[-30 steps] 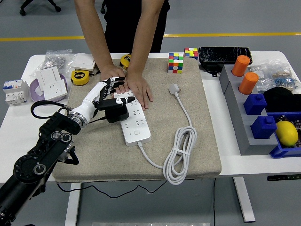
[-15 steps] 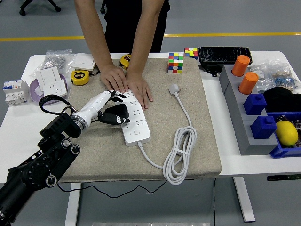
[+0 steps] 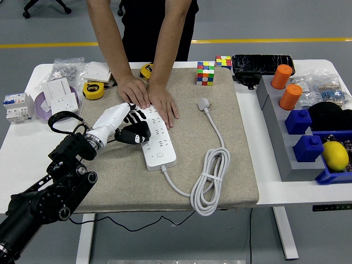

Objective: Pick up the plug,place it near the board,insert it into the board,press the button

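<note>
Head view: the black plug [image 3: 135,133] is seen clasped in the fingers [image 3: 127,117] of the left hand [image 3: 114,122], just beside the left edge of the white board [image 3: 157,140], which lies on the tan mat [image 3: 231,165] over the tabletop [image 3: 22,148]. A person's hands [image 3: 149,99] are pressed on the board's far end. The plug is judged light, rigid and smooth; a hold across its body sides is advised, with the prong face left free. The right hand is not seen.
</note>
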